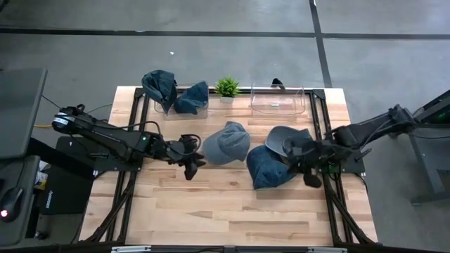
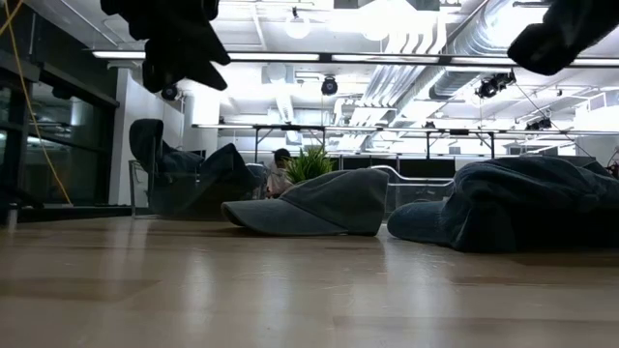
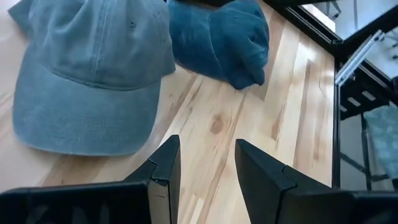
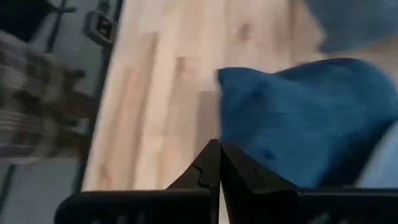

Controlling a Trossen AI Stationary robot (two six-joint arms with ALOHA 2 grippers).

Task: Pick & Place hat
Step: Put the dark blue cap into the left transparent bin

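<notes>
A grey-blue cap [image 1: 226,143] [image 3: 93,68] lies crown up on the wooden table's middle, brim on the boards [image 2: 309,203]. To its right rests a crumpled dark blue hat [image 1: 271,167] [image 4: 298,118], with a grey hat [image 1: 281,137] just behind it. My left gripper [image 1: 191,160] [image 3: 205,146] hovers open left of the grey-blue cap, nothing between its fingers. My right gripper [image 1: 309,176] [image 4: 219,144] is shut and raised above the dark blue hat's right edge, touching nothing.
A clear bin [image 1: 176,98] at the far left holds dark blue hats. A second clear bin [image 1: 278,102] stands at the far right, and a small green plant [image 1: 226,87] sits between them. Bare boards [image 1: 211,204] span the table's near half.
</notes>
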